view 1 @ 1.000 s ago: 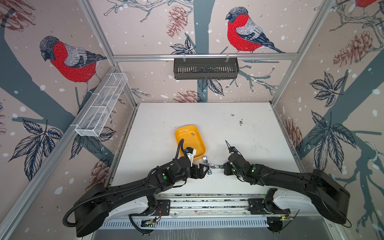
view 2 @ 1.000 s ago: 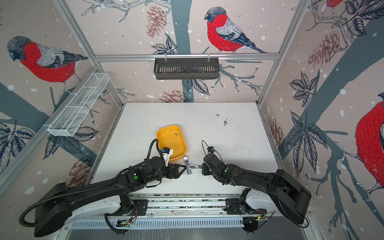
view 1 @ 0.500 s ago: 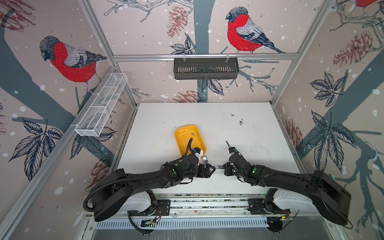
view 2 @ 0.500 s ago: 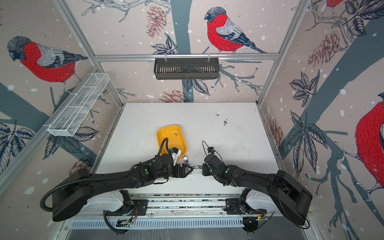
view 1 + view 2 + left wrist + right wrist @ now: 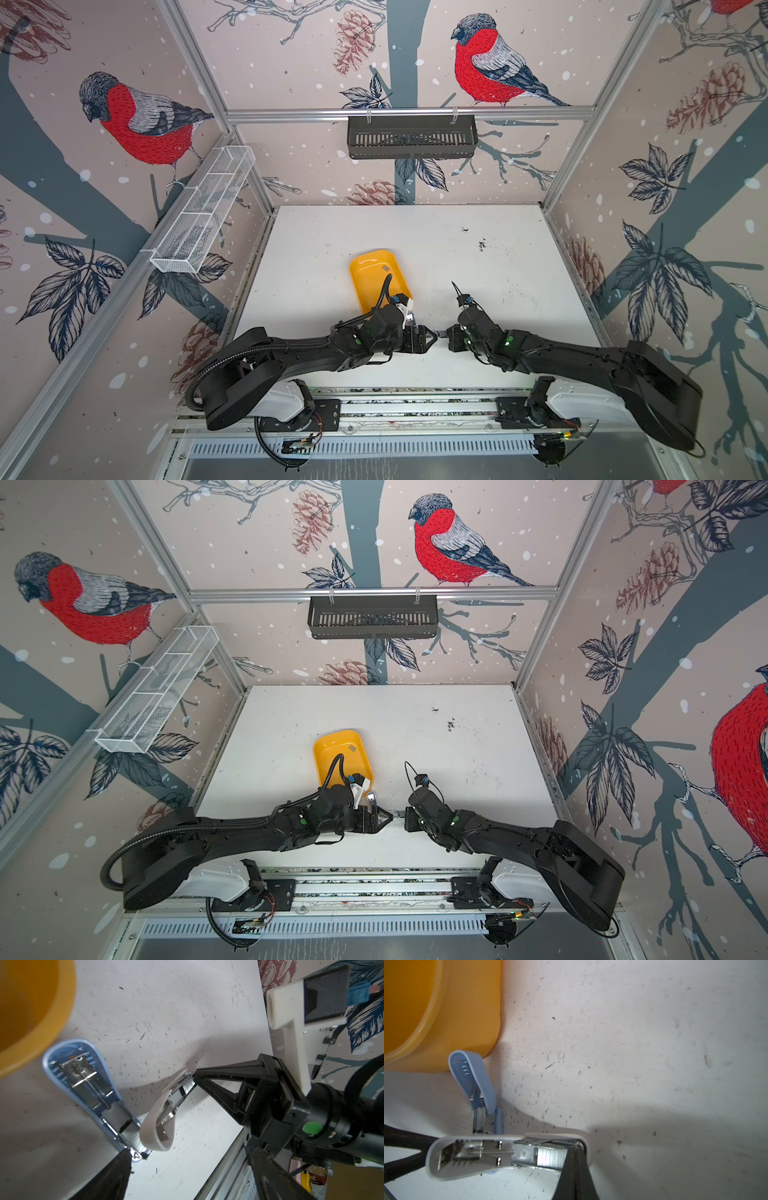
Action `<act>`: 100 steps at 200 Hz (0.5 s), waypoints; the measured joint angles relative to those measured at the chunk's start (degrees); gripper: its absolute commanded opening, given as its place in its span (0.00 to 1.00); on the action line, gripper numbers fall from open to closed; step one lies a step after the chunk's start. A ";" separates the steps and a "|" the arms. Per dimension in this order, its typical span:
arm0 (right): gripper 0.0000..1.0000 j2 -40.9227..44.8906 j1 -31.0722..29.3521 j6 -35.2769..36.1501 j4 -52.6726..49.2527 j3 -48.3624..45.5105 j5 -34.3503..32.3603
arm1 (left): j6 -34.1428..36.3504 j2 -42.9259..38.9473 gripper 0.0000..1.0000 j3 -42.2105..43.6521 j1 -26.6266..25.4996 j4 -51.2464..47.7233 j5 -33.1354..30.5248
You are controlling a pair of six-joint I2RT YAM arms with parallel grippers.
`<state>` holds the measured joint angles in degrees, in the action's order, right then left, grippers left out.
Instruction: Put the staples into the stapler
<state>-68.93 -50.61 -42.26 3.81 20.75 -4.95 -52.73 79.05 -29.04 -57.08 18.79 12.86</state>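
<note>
Hiding part of staples [image 5: 550, 1156] in white stapler [image 5: 473, 1137], right claw [image 5: 576, 1148] together, left claw [image 5: 430, 337] apart.

- White stapler [image 5: 506, 1154]: smooth, matt plastic shell with bright, shiny metal inside.
- Blue stapler [image 5: 477, 1088]: smooth pale plastic, with a metal spring and plates.
- Staples [image 5: 551, 1157]: bright, finely ribbed metal.
- Yellow tray [image 5: 471, 1012]: smooth, glossy plastic.
- Table [image 5: 633, 1043]: matt white, scuffed and speckled.

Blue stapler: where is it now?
In the right wrist view the blue stapler lies open on the table, its tip by the yellow tray, its hinge next to the white stapler; near front centre in both top views.
</note>
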 measured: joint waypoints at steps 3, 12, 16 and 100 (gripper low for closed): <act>0.04 0.00 0.00 0.00 0.04 -0.02 0.00 | -0.04 0.13 0.90 -0.02 0.00 0.02 0.17; 0.04 0.00 -0.02 -0.02 0.20 -0.09 0.00 | -0.28 0.59 0.90 -0.02 0.00 0.31 0.59; 0.04 0.00 -0.07 -0.02 0.26 -0.11 0.02 | -0.39 0.79 0.90 -0.04 0.00 0.46 0.63; 0.04 -0.04 -0.79 -0.07 0.63 -0.20 -0.24 | -0.85 3.23 0.89 -2.29 -0.04 3.37 2.14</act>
<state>-68.97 -51.40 -42.33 4.45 20.56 -5.19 -53.58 82.28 -31.33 -57.12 22.15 15.00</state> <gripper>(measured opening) 0.050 0.892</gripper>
